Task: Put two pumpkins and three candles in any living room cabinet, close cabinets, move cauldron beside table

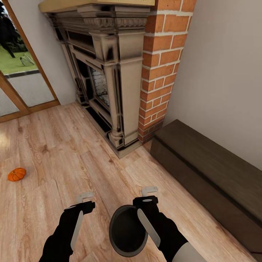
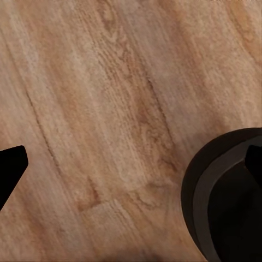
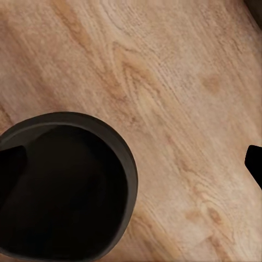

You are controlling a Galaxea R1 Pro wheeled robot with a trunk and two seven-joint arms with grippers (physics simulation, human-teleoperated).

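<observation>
You have the cauldron on the floor just before you, between both arms; your right claw has its fingers apart, above the cauldron and the floor; your left claw is also apart and holds nothing; one pumpkin lies on the floor, far to your left, not yet stored; the cabinet stands shut at your right, beside the brick fireplace; I judge that most work is left; the floor gives open room toward the pumpkin; mind the cabinet edge
</observation>
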